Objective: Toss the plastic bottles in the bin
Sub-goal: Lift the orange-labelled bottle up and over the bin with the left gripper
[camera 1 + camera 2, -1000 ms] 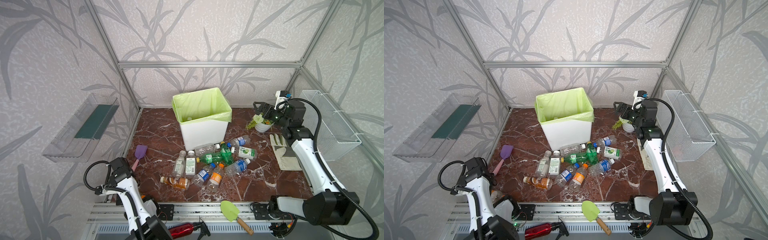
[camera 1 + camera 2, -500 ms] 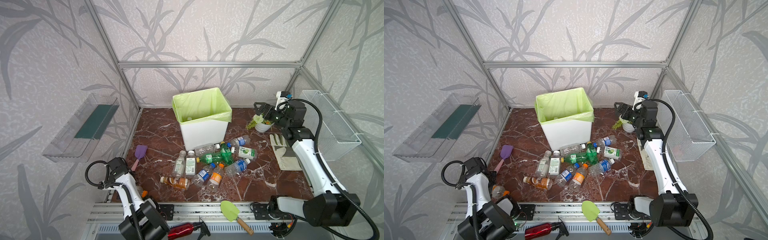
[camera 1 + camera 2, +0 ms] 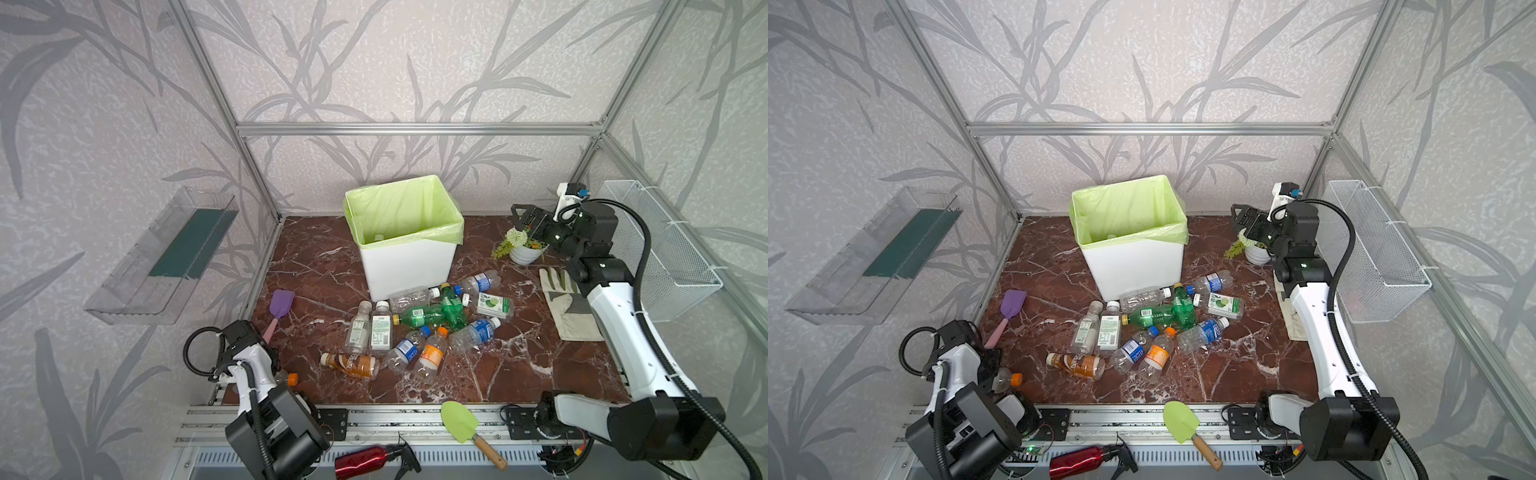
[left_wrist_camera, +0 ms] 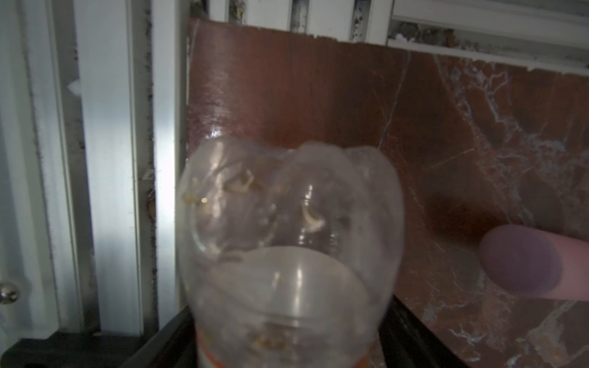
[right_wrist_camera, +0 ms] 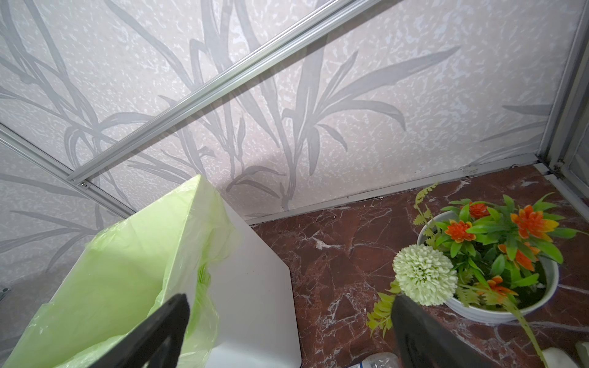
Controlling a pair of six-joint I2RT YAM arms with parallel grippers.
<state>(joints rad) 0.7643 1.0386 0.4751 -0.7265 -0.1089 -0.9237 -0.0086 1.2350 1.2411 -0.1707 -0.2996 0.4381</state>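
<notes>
A clear orange-capped bottle [image 3: 1008, 380] lies at the near left corner of the table [image 3: 1225, 374], its base filling the left wrist view, between the fingers of the left gripper [image 3: 991, 368]; whether they clamp it I cannot tell. About a dozen plastic bottles [image 3: 419, 328] lie scattered just in front of the bin [image 3: 409, 270]. The right gripper [image 3: 524, 217] hovers with jaws apart and empty, between the bin and the flower pot [image 3: 524, 254]

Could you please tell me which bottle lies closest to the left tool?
The clear bottle alone in the near left corner, right at the left tool; the other bottles lie clustered before the bin.
</notes>
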